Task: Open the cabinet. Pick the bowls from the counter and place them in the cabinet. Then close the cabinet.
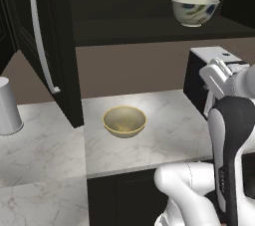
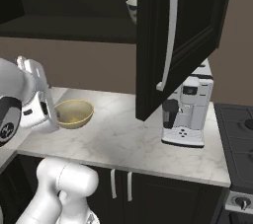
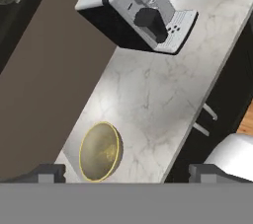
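Observation:
The cabinet (image 1: 124,26) stands with both doors swung open, its left door (image 1: 47,46) and its right door (image 2: 185,35) each with a silver bar handle. An off-white bowl with blue-green marks (image 1: 194,10) rests on the cabinet's shelf; its edge (image 2: 131,11) peeks past the right door. The tan-yellow bowl (image 1: 124,120) sits upright on the marble counter (image 1: 164,140) below the cabinet. In the hand view my gripper (image 3: 127,174) is open, its dark fingertips (image 3: 48,173) wide apart, hanging above the counter (image 3: 148,85) and apart from the tan bowl (image 3: 100,151). Nothing is held.
A coffee machine (image 2: 190,112) stands on the counter to the right of the bowl, under the open right door. A grey-white cylinder cup (image 1: 7,106) is at the far left. A stove (image 2: 239,129) borders the counter's right end. Base cupboard doors (image 2: 121,186) lie below.

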